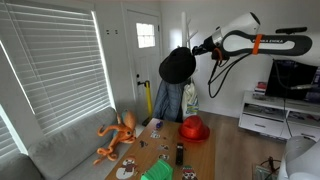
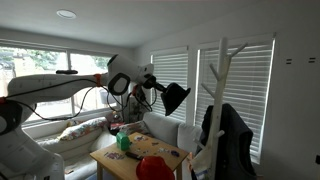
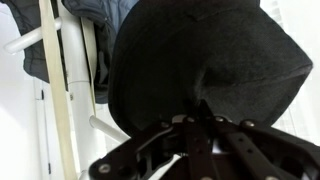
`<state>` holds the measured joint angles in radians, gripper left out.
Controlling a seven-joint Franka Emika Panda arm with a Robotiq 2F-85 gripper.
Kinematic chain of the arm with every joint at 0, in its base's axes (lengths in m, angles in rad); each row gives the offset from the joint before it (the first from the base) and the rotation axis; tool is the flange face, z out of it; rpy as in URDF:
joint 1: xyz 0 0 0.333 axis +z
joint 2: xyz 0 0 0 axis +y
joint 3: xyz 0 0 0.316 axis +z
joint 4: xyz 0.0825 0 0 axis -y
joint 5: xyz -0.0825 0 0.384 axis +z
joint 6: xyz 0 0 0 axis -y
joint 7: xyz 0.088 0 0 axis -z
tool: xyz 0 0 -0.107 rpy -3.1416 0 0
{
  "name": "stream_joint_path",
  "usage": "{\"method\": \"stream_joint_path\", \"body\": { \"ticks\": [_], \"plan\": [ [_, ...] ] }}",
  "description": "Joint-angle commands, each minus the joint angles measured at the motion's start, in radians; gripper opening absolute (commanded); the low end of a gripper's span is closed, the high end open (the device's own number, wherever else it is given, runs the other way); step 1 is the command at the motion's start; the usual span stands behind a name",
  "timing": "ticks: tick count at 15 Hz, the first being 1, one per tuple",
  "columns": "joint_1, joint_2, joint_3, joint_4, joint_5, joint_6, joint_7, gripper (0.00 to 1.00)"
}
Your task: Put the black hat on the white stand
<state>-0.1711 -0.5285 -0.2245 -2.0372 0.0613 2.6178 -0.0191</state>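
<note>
— Where is the black hat (image 1: pixel 177 66) seen?
— It is held high in the air, well above the wooden table (image 1: pixel 163 152), on which a red hat (image 1: pixel 194 128) is laid.
— How is the gripper (image 3: pixel 203 110) set?
— In the wrist view its jaws are closed on the hat's dark fabric, which is pinched between them; most of that view is filled by the hat.
— Is the hat placed on the white stand (image 2: pixel 222 80)?
— No. In an exterior view it is kept apart from the stand, at about the height of the branching pegs. None of the pegs is touched by it.
— What is hung on the stand?
— A dark jacket (image 2: pixel 226 135) is draped below the pegs. In the wrist view the pole is seen beside the hat.
— What else is noted?
— An orange octopus toy (image 1: pixel 118 136) is propped on the grey sofa (image 1: pixel 60 155) by the window blinds.
</note>
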Motion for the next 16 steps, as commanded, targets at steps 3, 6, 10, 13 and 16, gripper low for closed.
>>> {"method": "stream_joint_path", "body": {
  "ticks": [3, 6, 10, 13, 16],
  "plan": [
    [-0.077, 0.002, 0.031, -0.024, 0.021, 0.215, 0.19, 0.02],
    [-0.131, 0.028, 0.059, -0.037, 0.034, 0.321, 0.308, 0.02],
    [-0.21, 0.063, 0.114, -0.061, 0.037, 0.456, 0.489, 0.02],
    [-0.228, 0.088, 0.137, -0.071, 0.054, 0.535, 0.587, 0.02],
    [-0.305, 0.116, 0.185, -0.076, 0.028, 0.54, 0.662, 0.02]
  ]
}}
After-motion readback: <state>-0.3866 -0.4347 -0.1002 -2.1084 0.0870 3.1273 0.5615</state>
